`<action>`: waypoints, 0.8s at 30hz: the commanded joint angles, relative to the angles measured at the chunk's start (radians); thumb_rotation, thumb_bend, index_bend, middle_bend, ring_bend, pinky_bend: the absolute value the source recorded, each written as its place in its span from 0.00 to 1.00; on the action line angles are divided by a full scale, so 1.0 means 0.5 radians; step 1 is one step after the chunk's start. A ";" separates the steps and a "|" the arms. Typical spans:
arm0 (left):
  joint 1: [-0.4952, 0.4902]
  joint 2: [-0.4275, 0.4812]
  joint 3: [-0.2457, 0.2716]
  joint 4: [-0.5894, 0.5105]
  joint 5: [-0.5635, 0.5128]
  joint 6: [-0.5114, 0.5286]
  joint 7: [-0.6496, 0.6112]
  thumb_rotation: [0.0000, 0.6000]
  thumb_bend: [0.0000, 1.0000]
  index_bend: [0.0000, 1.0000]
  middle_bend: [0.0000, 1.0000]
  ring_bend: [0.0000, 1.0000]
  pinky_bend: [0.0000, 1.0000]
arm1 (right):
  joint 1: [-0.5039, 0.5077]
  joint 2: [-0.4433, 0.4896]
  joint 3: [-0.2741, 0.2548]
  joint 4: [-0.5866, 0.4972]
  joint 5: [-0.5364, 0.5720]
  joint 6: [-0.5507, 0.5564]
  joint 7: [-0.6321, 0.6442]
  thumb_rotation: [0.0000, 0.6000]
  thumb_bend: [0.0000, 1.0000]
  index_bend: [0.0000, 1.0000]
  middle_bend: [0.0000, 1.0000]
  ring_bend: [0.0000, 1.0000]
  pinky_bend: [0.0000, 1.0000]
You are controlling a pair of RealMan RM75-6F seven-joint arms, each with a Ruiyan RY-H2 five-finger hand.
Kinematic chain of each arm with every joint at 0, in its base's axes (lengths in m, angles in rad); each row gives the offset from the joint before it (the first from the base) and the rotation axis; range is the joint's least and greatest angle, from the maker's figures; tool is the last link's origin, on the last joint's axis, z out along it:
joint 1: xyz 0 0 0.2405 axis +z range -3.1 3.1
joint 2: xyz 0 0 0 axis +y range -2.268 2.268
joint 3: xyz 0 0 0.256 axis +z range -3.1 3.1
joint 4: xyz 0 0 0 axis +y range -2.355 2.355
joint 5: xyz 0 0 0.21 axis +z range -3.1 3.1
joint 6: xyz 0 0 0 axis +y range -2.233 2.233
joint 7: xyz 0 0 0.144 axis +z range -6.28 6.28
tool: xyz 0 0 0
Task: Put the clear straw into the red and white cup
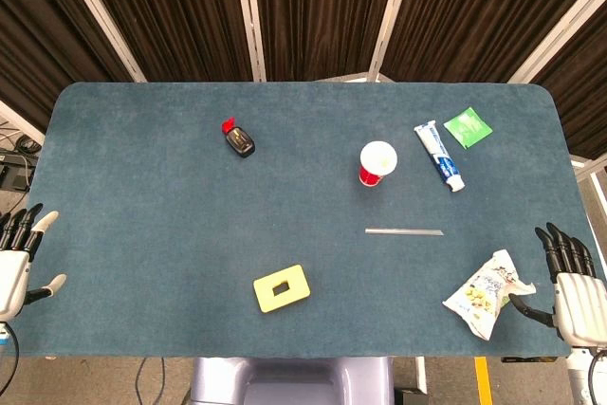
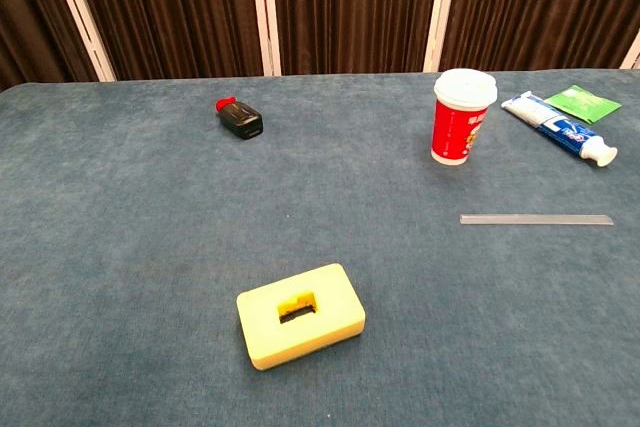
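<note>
Where the blue worktop (image 1: 142, 196) lies bare right of centre, we list 1 clear straw (image 1: 404, 230) lying flat, near the upright red and white cup (image 1: 376, 163) but apart from it. Beyond the cup: toothpaste tube (image 1: 439, 156), green packet (image 1: 468, 127). Snack bag (image 1: 486, 293) just beside the right robot hand (image 1: 574, 286); left robot hand (image 1: 21, 258) at the opposite edge. Both hands released, fingers spread, grasping nothing.
</note>
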 commanded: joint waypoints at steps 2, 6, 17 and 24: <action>-0.003 0.002 -0.001 -0.001 0.000 -0.004 -0.004 1.00 0.18 0.13 0.00 0.00 0.00 | 0.030 0.013 0.061 -0.066 -0.007 0.035 -0.029 1.00 0.15 0.06 0.20 0.08 0.13; -0.007 0.005 -0.001 0.001 0.005 -0.009 -0.013 1.00 0.18 0.13 0.00 0.00 0.00 | 0.095 0.025 0.148 -0.178 0.009 0.034 -0.131 1.00 0.15 0.16 0.70 0.58 0.58; -0.018 0.014 -0.001 0.007 0.011 -0.027 -0.040 1.00 0.18 0.13 0.00 0.00 0.00 | 0.424 -0.110 0.298 -0.459 0.426 -0.357 -0.775 1.00 0.15 0.33 1.00 0.89 0.75; -0.019 0.016 -0.001 0.006 0.010 -0.030 -0.048 1.00 0.18 0.13 0.00 0.00 0.00 | 0.646 -0.389 0.369 -0.423 0.799 -0.505 -1.126 1.00 0.19 0.38 1.00 0.95 0.80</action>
